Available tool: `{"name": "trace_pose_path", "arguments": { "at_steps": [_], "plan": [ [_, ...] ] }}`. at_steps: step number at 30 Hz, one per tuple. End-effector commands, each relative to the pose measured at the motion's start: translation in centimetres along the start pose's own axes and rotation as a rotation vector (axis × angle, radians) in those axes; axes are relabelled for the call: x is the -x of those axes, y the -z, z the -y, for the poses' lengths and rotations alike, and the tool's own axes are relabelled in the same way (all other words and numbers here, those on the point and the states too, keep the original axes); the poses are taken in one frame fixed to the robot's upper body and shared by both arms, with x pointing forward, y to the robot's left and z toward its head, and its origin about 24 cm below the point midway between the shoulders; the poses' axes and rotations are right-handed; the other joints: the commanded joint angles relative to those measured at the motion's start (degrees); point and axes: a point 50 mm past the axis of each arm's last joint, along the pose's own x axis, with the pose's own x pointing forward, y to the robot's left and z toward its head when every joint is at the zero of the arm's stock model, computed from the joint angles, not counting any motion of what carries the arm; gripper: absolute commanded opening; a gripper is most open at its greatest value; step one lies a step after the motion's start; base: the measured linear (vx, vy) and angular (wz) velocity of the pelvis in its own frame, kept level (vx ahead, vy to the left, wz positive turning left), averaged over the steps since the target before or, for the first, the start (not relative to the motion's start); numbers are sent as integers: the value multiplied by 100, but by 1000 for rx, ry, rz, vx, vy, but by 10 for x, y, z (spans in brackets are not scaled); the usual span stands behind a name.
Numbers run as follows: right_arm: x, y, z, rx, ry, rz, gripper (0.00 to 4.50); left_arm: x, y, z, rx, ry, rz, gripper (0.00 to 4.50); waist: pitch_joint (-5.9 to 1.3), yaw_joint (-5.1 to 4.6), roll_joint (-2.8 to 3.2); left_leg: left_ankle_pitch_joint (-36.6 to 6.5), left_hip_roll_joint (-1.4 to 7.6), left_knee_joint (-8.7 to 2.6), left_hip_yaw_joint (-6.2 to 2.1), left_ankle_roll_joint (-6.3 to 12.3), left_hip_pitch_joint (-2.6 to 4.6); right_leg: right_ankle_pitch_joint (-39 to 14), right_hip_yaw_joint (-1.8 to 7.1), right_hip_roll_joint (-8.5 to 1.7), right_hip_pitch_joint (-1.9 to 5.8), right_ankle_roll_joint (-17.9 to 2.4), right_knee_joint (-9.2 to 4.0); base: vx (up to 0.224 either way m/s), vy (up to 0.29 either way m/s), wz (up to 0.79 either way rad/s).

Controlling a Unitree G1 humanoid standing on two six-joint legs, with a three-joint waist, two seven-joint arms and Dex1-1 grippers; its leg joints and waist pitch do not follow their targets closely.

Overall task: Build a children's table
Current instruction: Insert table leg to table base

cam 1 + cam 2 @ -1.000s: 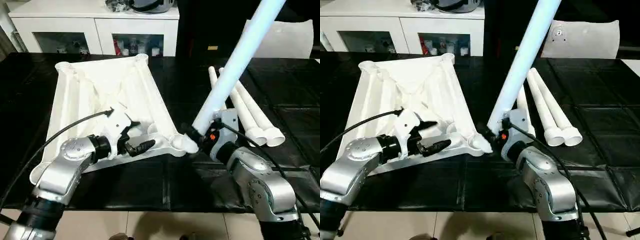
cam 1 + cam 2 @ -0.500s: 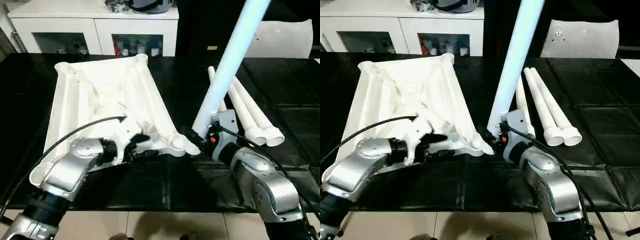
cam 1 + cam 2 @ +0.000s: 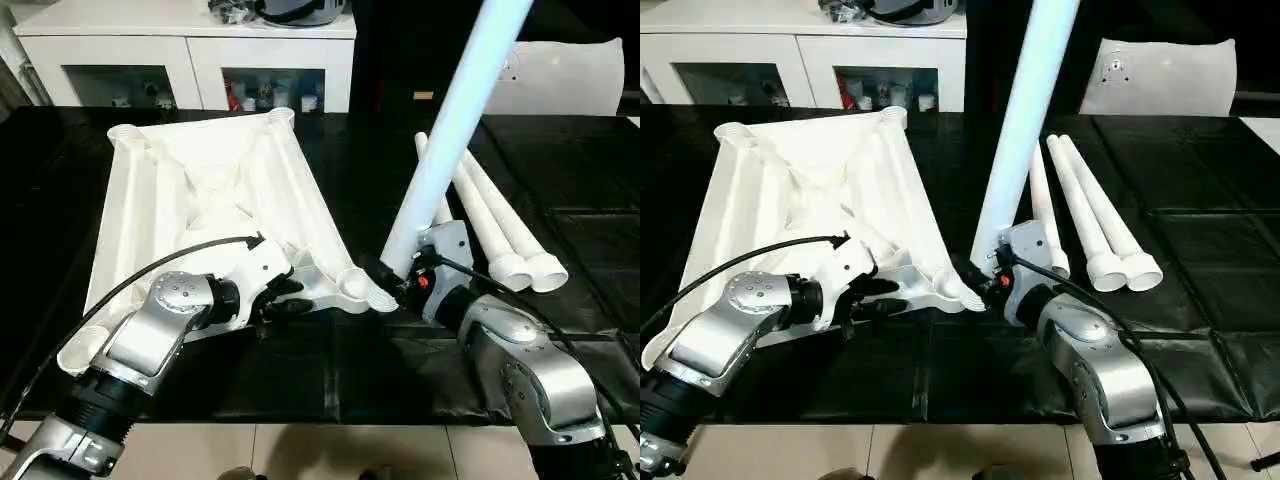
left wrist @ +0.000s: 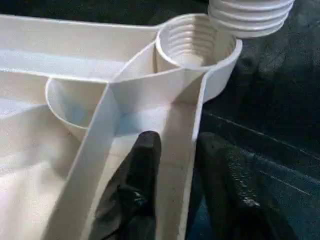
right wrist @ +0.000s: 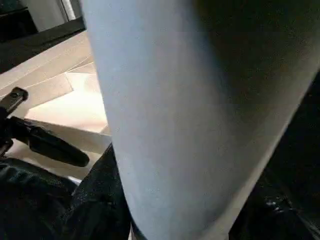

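Closing on the near rim of the upturned table top [image 3: 210,190], the left gripper [image 3: 283,297] has one black finger [image 4: 142,165] inside the rim wall and the other outside it, straddling that thin white wall just beside the near right corner socket [image 4: 192,42]. You can see the socket's ridged inner thread plainly from the wrist, and the ribbed end of a leg hangs right at its lip, a touch off to the right rather than seated inside.

That leg [image 3: 450,130] is in the right gripper [image 3: 398,280], jaws clamped round its lower part, and it rises steeply up and away to the right, nearly upright but leaning. Its ribbed end [image 3: 382,293] sits at the socket's right edge, touching or all but touching; I can't tell which.

The table top lies upside down on the black table surface [image 3: 330,370], its X-shaped ribs facing up, stretched from the near left to the far middle, with round sockets at its far corners too. Three more legs [image 3: 500,225] lie side by side on the black surface to the right of the raised one, wide ends toward the near side, well apart from the top.

Over at the far side stands a white cabinet [image 3: 190,55] with glass doors, small bottles behind the glass and dark gear on its top. A flat white panel [image 3: 570,75] leans at the far right.
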Motion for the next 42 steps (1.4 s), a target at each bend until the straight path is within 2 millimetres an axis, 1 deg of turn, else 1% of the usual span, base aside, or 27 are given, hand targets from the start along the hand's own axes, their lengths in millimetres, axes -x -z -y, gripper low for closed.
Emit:
{"name": "trace_pose_path", "arguments": {
  "at_steps": [1,2,5,6,7,10,11,12,14,15,16,17,18,20,21,22,24,25,26,27,28,29,30,34,37,38,42],
  "plan": [
    [-1,-3,0,13,-11,4,192,0,-3,-3,-37,9,-20,117,-378,-7,-6,-1003,165,-467,-5,-38,4,-1715,279,-372,295,-872,-514,0,0,0],
    [-2,-4,0,11,-15,5,192,0,-3,-3,-41,14,-25,107,-377,-4,1,-1020,167,-468,-6,-39,9,-1735,278,-372,292,-869,-513,0,0,0],
    [-5,-9,0,6,-31,12,192,0,-2,-3,-61,42,-42,93,-378,-6,-9,-1018,171,-472,-10,-38,6,-1776,279,-378,295,-864,-514,0,0,0],
    [-7,-10,0,7,-35,14,192,0,-2,-2,-72,56,-51,76,-377,-5,-18,-1000,168,-470,-7,-29,11,-1773,280,-377,290,-878,-517,0,0,0],
    [-9,-12,0,10,-42,14,192,0,-2,-2,-78,65,-54,76,-380,-7,-3,-985,171,-469,-9,-40,11,-1739,279,-380,292,-898,-504,0,0,0],
    [-13,-14,-2,16,-80,13,192,0,-2,-3,-85,72,-58,53,-386,-11,-21,-895,171,-459,0,-31,0,-1579,281,-383,306,-945,-490,0,0,0],
    [-14,-15,-2,16,-86,14,192,0,-2,-3,-89,74,-60,34,-393,-8,-15,-872,170,-454,1,-27,7,-1537,279,-382,306,-960,-484,0,0,0],
    [-15,-15,-2,17,-87,15,192,0,-2,-3,-89,74,-60,34,-394,-8,-12,-828,166,-451,4,-18,2,-1472,279,-379,310,-972,-479,0,0,0],
    [-20,-18,-4,38,-106,40,192,-1,-3,-3,-101,96,-58,23,-398,-6,-42,-791,163,-449,8,2,-5,-1474,278,-384,317,-966,-479,0,0,0],
    [-23,-19,-3,50,-104,51,192,0,-3,-3,-109,109,-60,23,-403,-3,-31,-787,167,-447,2,3,-6,-1481,276,-397,312,-978,-470,0,0,0],
    [-27,-19,-3,61,-97,53,192,0,-2,-3,-125,118,-69,1,-401,-13,-40,-785,168,-445,9,-7,-5,-1487,276,-397,305,-989,-474,0,0,0],
    [-29,-18,-1,67,-83,51,192,0,-1,-4,-134,112,-72,1,-397,-21,-61,-778,166,-449,8,-3,-12,-1514,273,-396,308,-988,-478,0,0,0],
    [-30,-17,1,82,-72,56,192,0,0,-5,-141,105,-77,1,-403,-14,-50,-757,171,-444,11,-6,-1,-1510,278,-404,301,-995,-469,0,0,0],
    [-33,-16,3,106,-68,71,192,0,1,-5,-158,101,-85,0,-407,-8,-61,-725,177,-440,20,2,-2,-1433,281,-405,306,-1005,-463,0,0,0],
    [-34,-15,4,106,-80,66,192,0,3,-5,-172,104,-91,0,-403,-9,-54,-708,178,-442,18,0,-5,-1400,280,-402,307,-1017,-457,0,0,0],
    [-35,-13,5,100,-106,60,192,1,4,-5,-191,104,-98,0,-407,-15,-96,-692,184,-446,20,26,-6,-1332,277,-400,319,-1033,-448,0,0,0],
    [-36,-11,5,38,-182,55,192,3,6,-6,-218,106,-102,0,-401,-19,-77,-769,183,-444,17,82,-11,-1375,275,-405,327,-1042,-455,0,0,0],
    [-36,-11,5,38,-182,55,192,3,6,-6,-218,106,-102,0,-400,-19,-76,-773,188,-447,16,90,-9,-1374,277,-408,327,-1042,-459,0,0,0],
    [-36,-11,4,-24,-214,62,192,4,8,-5,-232,113,-103,0,-398,-22,-87,-786,190,-449,18,91,-7,-1379,274,-404,324,-1040,-461,0,0,0],
    [-36,-11,4,-37,-225,62,192,5,8,-5,-236,117,-100,0,-395,-23,-123,-791,190,-452,15,113,-16,-1454,277,-413,335,-1026,-458,0,0,0],
    [-36,-9,3,-64,-260,62,192,5,7,-5,-243,125,-76,0,-398,-22,-141,-801,195,-453,18,122,-9,-1500,274,-417,329,-1020,-468,0,0,0],
    [-35,-8,2,-69,-269,62,192,5,7,-4,-246,127,-66,0,-396,-23,-144,-793,197,-452,16,124,-10,-1526,273,-421,327,-1016,-465,0,0,0],
    [-35,-8,2,-73,-279,60,192,4,6,-4,-247,129,-53,0,-392,-22,-120,-841,207,-459,17,100,10,-1586,269,-413,298,-1029,-479,0,0,0],
    [-35,-1,2,-41,-325,23,192,6,7,-4,-208,188,-73,0,-397,-7,-167,-805,214,-466,25,66,16,-1485,273,-418,293,-1068,-451,0,0,0],
    [-36,0,3,-24,-318,13,192,6,7,-5,-197,189,-63,0,-402,-8,-167,-803,216,-463,28,49,22,-1454,273,-420,290,-1089,-451,0,0,0],
    [-36,2,5,10,-317,-7,192,7,7,-6,-188,195,-67,0,-399,-10,-178,-831,211,-463,32,42,23,-1499,271,-423,288,-1095,-458,0,0,0],
    [-35,5,6,48,-329,-39,192,7,7,-8,-178,190,-73,0,-401,-6,-188,-814,208,-457,35,48,20,-1527,279,-421,296,-1061,-459,0,0,0]
  ]
}}
